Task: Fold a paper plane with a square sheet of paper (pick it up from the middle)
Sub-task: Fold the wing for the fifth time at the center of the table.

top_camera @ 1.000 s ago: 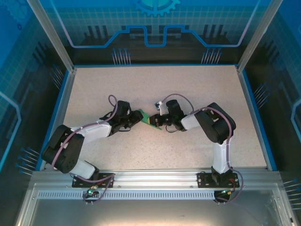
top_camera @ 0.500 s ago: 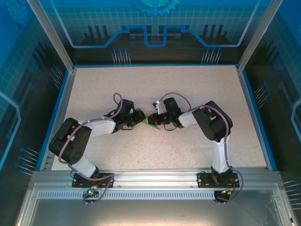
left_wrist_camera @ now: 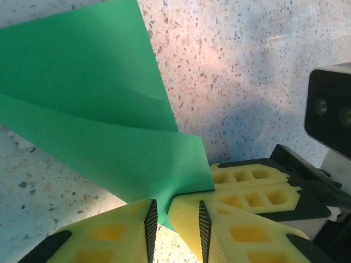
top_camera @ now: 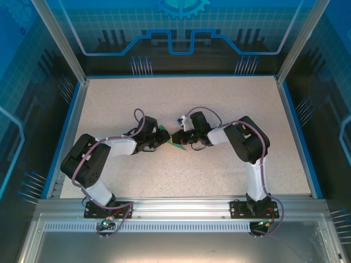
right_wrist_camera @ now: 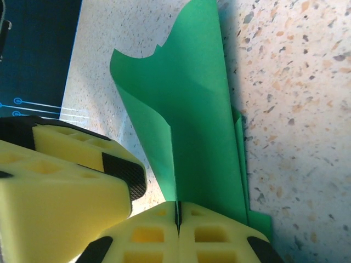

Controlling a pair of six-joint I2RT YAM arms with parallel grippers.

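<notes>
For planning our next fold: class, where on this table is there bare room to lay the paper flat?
Bare: the wide far strip of table beyond the arms, and the near patch between their bases. Crowded: the centre, where left gripper and right gripper meet at the green paper.

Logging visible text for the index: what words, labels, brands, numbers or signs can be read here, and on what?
None can be read.
The green paper is plain; the left tool and right tool gripping it bear no markings.
The blue backdrop shows a gear symbol and line patterns, no letters.
</notes>
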